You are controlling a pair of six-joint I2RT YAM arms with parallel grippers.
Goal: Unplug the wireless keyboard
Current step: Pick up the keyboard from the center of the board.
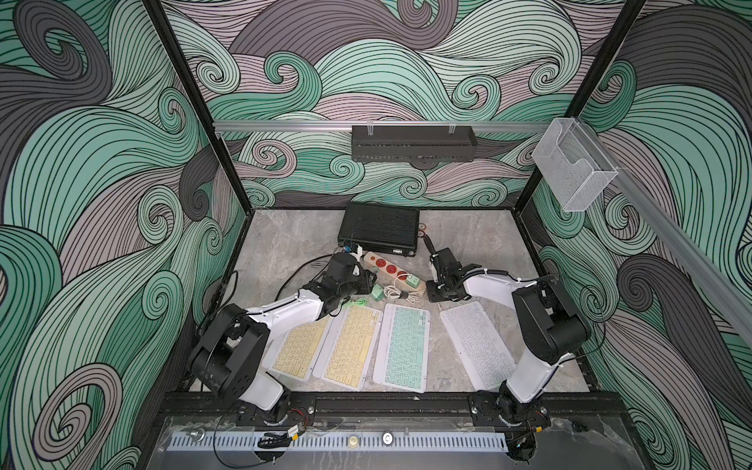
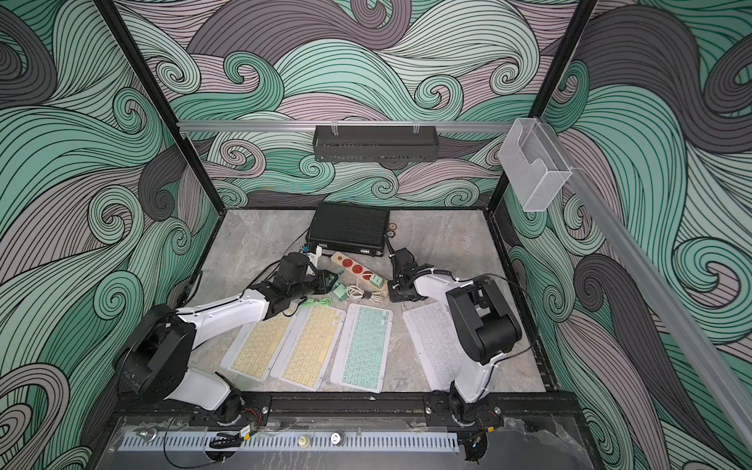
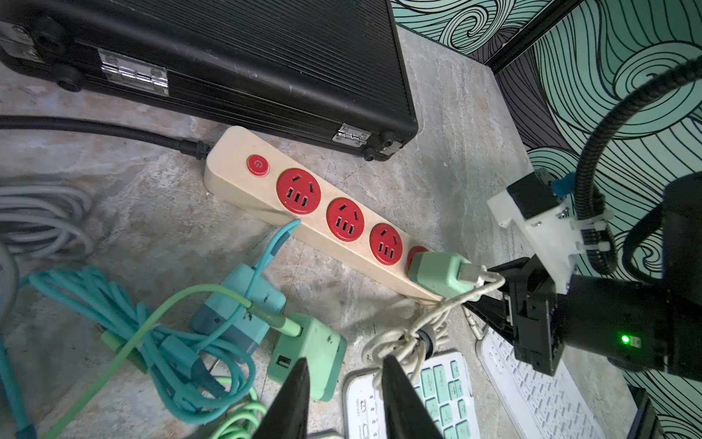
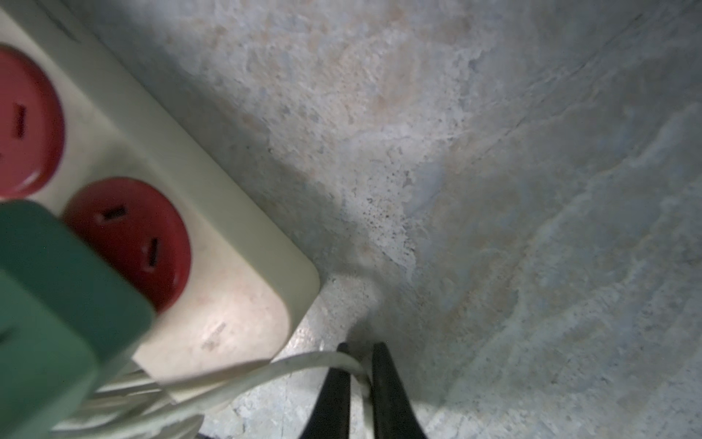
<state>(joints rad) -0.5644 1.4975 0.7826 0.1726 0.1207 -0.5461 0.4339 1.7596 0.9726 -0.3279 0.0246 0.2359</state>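
A cream power strip (image 1: 390,269) (image 3: 304,213) with red sockets lies behind four keyboards. A green charger (image 3: 440,273) (image 4: 57,304) is plugged into its end socket. A white cable (image 3: 402,338) (image 4: 304,361) runs from the charger to a coil at the top edge of the teal-keyed keyboard (image 1: 405,348) (image 3: 440,384). My right gripper (image 4: 361,353) (image 1: 432,294) is on the table just past the strip's end, shut on this cable. My left gripper (image 3: 345,359) (image 1: 372,280) hovers open between a loose green charger (image 3: 315,353) and the coil, holding nothing.
Two yellow keyboards (image 1: 299,350) (image 1: 352,346) lie left of the teal one, and a white keyboard (image 1: 480,342) lies right of it. A black case (image 1: 380,232) sits behind the strip. A teal charger (image 3: 243,304) and tangled teal and green cables (image 3: 171,342) lie beside the left gripper.
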